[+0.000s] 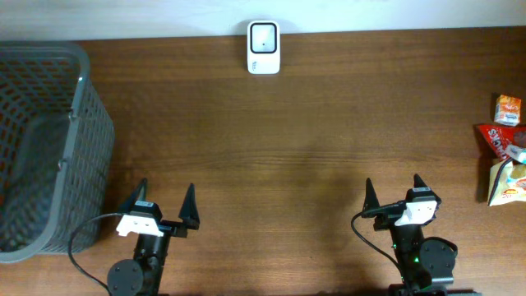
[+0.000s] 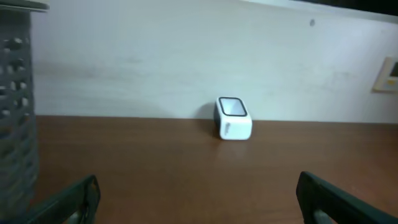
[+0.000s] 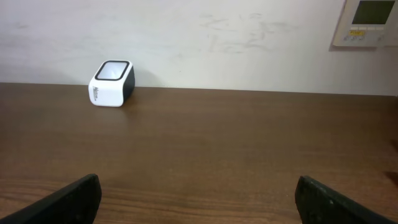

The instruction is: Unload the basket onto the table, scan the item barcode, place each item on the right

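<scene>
Left gripper (image 1: 166, 185), right gripper (image 1: 393, 179), both spread wide, grey mesh basket (image 1: 82, 92) left

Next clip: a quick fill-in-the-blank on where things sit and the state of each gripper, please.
The white barcode scanner stands at the ____ edge of the table. The left gripper and right gripper are both ____, holding nothing. The grey mesh basket sits on the robot's ____ side. The snack packets lie at the table's ____ edge.
Missing: far; open; left; right.

Overhead straight down, wrist views low, both facing far scanner (image 2: 233, 119)
</scene>
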Available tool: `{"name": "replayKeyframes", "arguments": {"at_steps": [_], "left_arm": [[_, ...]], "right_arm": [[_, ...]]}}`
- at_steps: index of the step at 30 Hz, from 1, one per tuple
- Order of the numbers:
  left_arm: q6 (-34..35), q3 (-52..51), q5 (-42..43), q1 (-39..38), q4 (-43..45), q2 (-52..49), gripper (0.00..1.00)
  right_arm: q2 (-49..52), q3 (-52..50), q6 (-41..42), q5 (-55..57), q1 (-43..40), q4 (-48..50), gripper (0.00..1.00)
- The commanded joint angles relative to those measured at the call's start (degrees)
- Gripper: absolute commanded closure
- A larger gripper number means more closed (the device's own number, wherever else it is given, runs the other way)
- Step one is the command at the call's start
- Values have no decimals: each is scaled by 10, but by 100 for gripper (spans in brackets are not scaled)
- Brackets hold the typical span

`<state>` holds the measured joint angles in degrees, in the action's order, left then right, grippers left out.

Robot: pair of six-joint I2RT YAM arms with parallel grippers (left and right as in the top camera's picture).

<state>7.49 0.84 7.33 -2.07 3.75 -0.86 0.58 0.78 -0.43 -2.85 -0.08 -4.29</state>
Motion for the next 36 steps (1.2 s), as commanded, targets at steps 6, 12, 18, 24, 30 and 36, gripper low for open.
{"name": "replayKeyframes", "arguments": {"at_steps": [6,12,18,24,30,36], "left_arm": [[-19,-3,-1,35,-78,6,1],[-33,-3,-42,35,-84,6,1],[-33,-4,-94,35,-87,6,1],[-98,-4,-91,37,-87,6,1],[-97,-4,-85,37,-88,6,1],[-43,-4,-96,48,-88,6,1]], "right_arm": [[-4,-5,0,1,-3,-1,2],[-4,-5,0,1,-3,0,2],[-4,-5,0,1,-3,-1,1],[-4,-5,0,1,-3,-1,1],[-4,-5,0,1,-3,-1,2],[-4,-5,0,1,-3,-1,1]]}}
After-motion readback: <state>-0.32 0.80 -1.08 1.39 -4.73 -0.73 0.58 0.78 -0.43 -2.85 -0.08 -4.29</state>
